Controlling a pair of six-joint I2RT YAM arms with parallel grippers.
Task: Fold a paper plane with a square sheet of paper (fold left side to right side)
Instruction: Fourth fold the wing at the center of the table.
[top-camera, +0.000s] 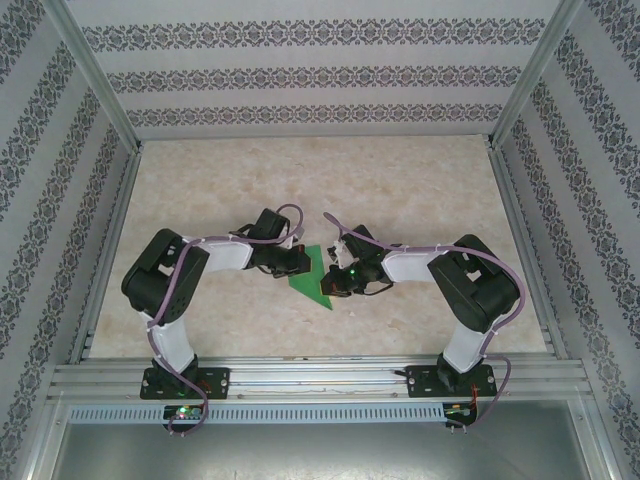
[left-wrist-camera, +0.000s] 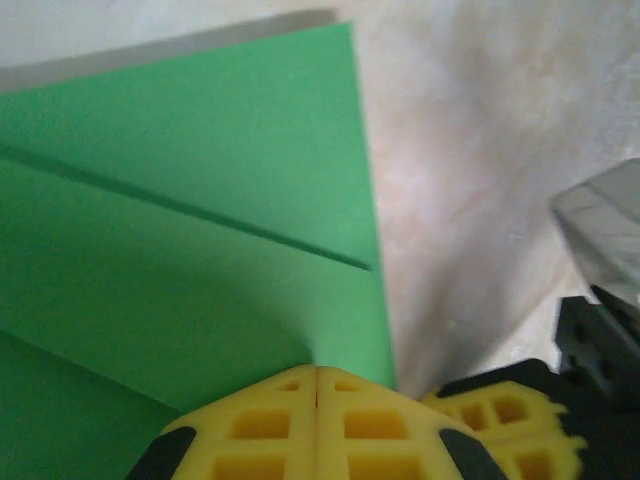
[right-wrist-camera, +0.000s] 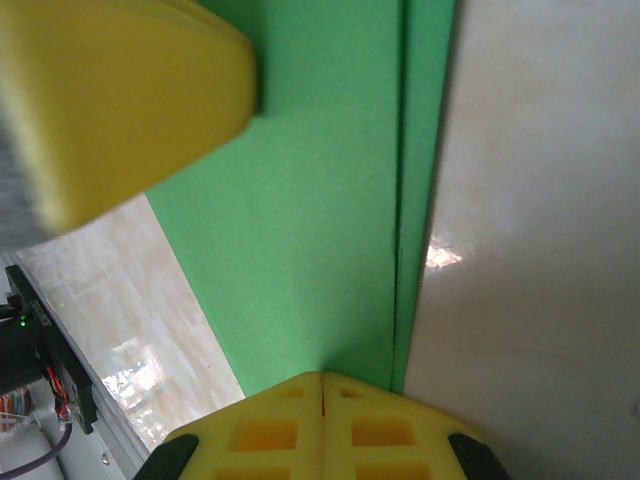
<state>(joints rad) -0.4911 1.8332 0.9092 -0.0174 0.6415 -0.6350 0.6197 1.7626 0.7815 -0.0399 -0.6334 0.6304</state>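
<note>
The bright green sheet of paper (top-camera: 312, 274) lies flat on the table between my two arms, folded into a pointed shape with overlapping flaps and a long crease (left-wrist-camera: 200, 270). My left gripper (top-camera: 297, 262) is shut, and its yellow tips (left-wrist-camera: 317, 368) grip the paper near its right edge. My right gripper (top-camera: 336, 278) is shut too, its tips (right-wrist-camera: 322, 376) gripping the paper (right-wrist-camera: 310, 200) beside a narrow folded strip. Each gripper holds the paper between its fingers. The left gripper's yellow finger (right-wrist-camera: 120, 90) shows blurred at the top left of the right wrist view.
The beige marbled tabletop (top-camera: 400, 190) runs out on all sides of the paper. Aluminium frame rails (top-camera: 300, 375) line the near edge, and patterned walls (top-camera: 300, 75) close off the back and sides. The two grippers sit very close together.
</note>
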